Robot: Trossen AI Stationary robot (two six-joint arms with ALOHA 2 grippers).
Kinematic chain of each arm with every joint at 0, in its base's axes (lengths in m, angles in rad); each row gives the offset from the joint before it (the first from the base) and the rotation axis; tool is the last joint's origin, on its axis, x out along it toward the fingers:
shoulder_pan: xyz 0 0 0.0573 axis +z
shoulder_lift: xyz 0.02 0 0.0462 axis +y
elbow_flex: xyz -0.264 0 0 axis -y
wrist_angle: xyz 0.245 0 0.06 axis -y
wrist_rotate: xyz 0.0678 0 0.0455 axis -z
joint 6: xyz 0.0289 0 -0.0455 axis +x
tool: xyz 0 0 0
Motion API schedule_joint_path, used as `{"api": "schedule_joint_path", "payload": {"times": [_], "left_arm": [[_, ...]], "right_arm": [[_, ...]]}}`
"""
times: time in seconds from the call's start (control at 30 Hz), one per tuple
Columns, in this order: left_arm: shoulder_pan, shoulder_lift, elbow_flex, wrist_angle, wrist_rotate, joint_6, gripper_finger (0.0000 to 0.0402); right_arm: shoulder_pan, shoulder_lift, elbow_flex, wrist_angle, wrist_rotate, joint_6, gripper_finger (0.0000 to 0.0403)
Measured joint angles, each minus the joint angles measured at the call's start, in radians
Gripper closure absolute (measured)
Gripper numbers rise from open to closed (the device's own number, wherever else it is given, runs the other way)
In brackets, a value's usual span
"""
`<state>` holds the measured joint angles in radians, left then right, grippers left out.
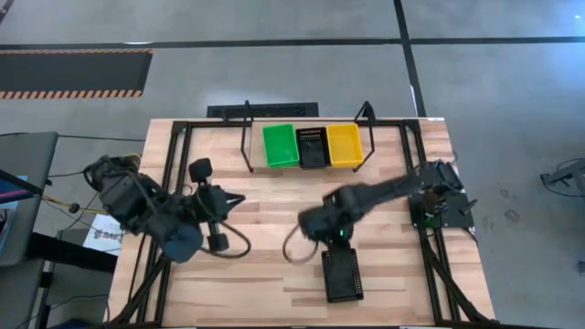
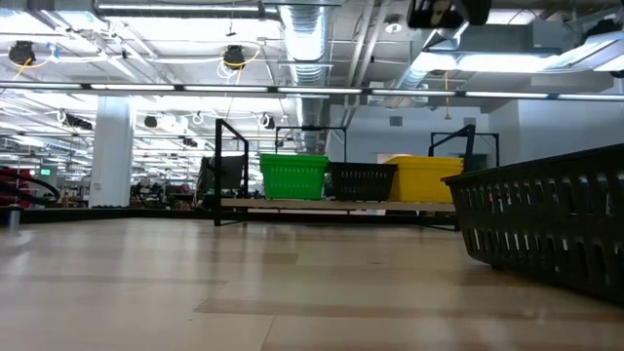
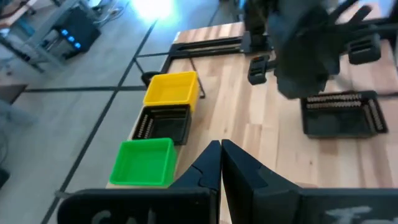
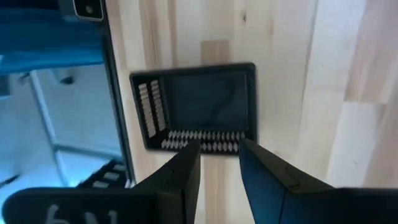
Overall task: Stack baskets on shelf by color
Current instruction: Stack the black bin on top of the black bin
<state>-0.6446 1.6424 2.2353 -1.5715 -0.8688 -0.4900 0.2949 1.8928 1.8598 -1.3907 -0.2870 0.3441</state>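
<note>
The shelf point(image 1: 247, 137) stands at the table's far edge and holds a green basket point(image 1: 281, 146), a black basket point(image 1: 312, 147) and a yellow basket point(image 1: 345, 144) side by side, green on the left. Whether any of these is a stack, I cannot tell. Another black basket point(image 1: 342, 274) lies flat on the table near the near edge. My right gripper point(image 4: 219, 155) is open and hangs above this basket's far short wall point(image 4: 202, 144), pointing down, touching nothing. My left gripper point(image 3: 221, 149) is shut and waits over the table's left part point(image 1: 233, 199).
Black frame rails point(image 1: 169, 183) edge the table on the left and the right point(image 1: 430, 247). Bare wood point(image 1: 274, 196) lies between the shelf and the loose black basket. In the low view that basket point(image 2: 546, 229) fills the right foreground, with the shelf point(image 2: 341, 200) beyond.
</note>
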Motion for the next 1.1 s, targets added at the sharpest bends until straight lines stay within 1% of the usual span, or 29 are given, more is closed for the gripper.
{"api": "schedule_joint_path", "payload": {"times": [0.13, 0.2, 0.3, 0.4, 0.5, 0.63, 0.93, 1.1], "left_arm": [[-0.021, 0.000, 0.000, 0.000, -0.001, 0.012, 0.0401], [-0.026, 0.000, 0.000, 0.001, -0.002, 0.017, 0.0401], [-0.030, 0.001, 0.000, 0.000, -0.001, 0.024, 0.0401], [-0.030, 0.001, 0.000, 0.000, -0.001, 0.024, 0.0401], [-0.029, 0.001, 0.000, 0.000, -0.001, 0.024, 0.0401], [-0.030, 0.001, 0.000, 0.000, -0.001, 0.018, 0.0401], [-0.029, 0.001, 0.000, 0.000, -0.002, 0.010, 0.0401], [-0.029, 0.001, 0.000, 0.000, -0.002, 0.008, 0.0401]], "right_arm": [[0.084, 0.039, 0.000, 0.076, 0.077, 0.096, 0.0269], [0.108, 0.067, 0.002, 0.092, 0.080, 0.137, 0.0266], [0.133, 0.110, 0.001, 0.074, 0.087, 0.156, 0.0253], [0.143, 0.141, -0.011, 0.012, 0.110, 0.157, 0.0231], [0.143, 0.152, -0.061, -0.018, 0.133, 0.143, 0.0206], [0.127, 0.145, -0.137, 0.029, 0.140, 0.128, 0.0186], [0.093, 0.130, -0.265, 0.218, 0.160, 0.071, 0.0194], [0.072, 0.131, -0.339, 0.286, 0.158, 0.039, 0.0195]]}}
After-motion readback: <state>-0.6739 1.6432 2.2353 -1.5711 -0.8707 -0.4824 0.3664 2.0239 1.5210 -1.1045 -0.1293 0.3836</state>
